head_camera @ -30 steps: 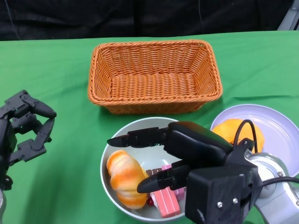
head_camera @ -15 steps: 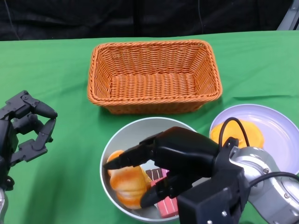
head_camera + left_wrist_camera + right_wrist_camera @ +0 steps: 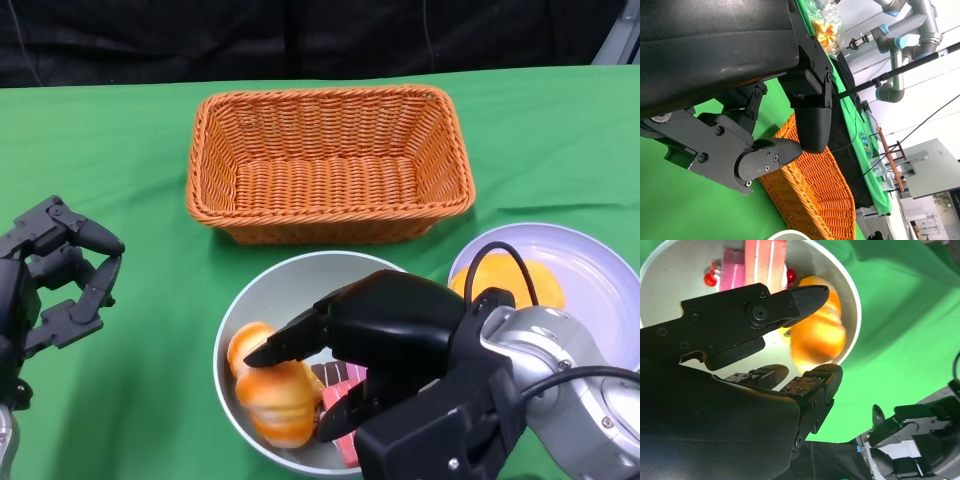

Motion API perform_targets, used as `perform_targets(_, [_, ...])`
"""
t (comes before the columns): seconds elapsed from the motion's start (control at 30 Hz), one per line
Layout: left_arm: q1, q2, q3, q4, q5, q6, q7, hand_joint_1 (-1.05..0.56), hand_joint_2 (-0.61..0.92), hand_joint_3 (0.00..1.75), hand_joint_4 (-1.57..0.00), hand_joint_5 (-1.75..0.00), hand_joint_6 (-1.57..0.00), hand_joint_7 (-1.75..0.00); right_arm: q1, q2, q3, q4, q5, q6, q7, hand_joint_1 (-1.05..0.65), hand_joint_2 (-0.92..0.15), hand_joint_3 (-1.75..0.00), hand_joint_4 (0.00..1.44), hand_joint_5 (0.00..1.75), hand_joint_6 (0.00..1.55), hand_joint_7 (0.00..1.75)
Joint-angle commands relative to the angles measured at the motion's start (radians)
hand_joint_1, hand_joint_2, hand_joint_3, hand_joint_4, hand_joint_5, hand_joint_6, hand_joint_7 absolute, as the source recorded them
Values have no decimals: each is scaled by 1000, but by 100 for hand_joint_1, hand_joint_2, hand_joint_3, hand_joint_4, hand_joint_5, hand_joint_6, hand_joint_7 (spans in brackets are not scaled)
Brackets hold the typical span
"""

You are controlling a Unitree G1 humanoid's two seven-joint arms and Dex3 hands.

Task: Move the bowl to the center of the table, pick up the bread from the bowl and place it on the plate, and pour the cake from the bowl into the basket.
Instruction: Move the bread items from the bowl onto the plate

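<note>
Between the parted fingers [image 3: 810, 296] of the right hand [image 3: 385, 345] lies the bread [image 3: 268, 388], inside the grey bowl [image 3: 262, 292]. One finger sits above the loaf, another below it; contact cannot be confirmed and the loaf appears blurred. The pink cake [image 3: 765, 261] rests in the same bowl, just beside the fingers. The left hand [image 3: 52, 275] holds nothing, fingers nearly closed, well clear of the bowl. The basket [image 3: 328, 162] stands beyond the fingers on the green worktop [image 3: 150, 400]; the plate [image 3: 590, 275] carries an orange piece [image 3: 538, 283].

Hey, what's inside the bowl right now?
The bowl holds an orange bread and pink cake with red berries. The right robot hand covers part of the contents in the head view.
</note>
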Motion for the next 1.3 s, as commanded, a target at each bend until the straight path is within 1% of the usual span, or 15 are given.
perform_targets(0.03, [-2,10,3,0,1,-5,3,-24,71,79,-78,-171,-69,-144,11,4,-1,-10,-7,-1,-20,-72,-92,-11,39,0,50,0])
perform_targets(0.13, [-2,10,4,2,-2,-5,4,-24,72,79,-78,-171,-69,-144,21,11,-10,-10,-2,-7,-42,-71,-92,-11,41,1,51,1])
perform_targets(0.27, [0,11,3,-2,0,-3,4,-24,72,79,-77,-171,-69,-143,19,10,-9,-7,-4,-6,-43,-71,-92,-12,40,1,51,0])
perform_targets(0.47, [0,10,6,0,-7,-6,1,-24,72,78,-77,-172,-70,-143,6,24,11,20,11,14,0,-73,-92,-13,39,0,47,0])
perform_targets(0.67, [4,10,4,-7,-5,-5,1,-23,71,79,-78,-171,-70,-142,-20,41,36,54,0,28,34,-75,-92,-15,39,1,43,0])
perform_targets(1.0, [-2,7,3,7,-23,-13,-14,-22,69,86,-78,-171,-70,-144,-35,62,64,105,-21,17,8,-76,-92,-15,41,2,44,0])
perform_targets(1.2, [0,7,4,4,-26,-15,-18,-20,68,88,-77,-170,-70,-144,-42,62,82,113,-67,11,-15,-73,-92,-15,45,3,45,1])
perform_targets(1.3, [-1,10,5,7,-23,-15,-17,-21,68,89,-78,-170,-70,-144,-53,51,119,111,-170,0,-46,-72,-92,-16,49,5,48,2])
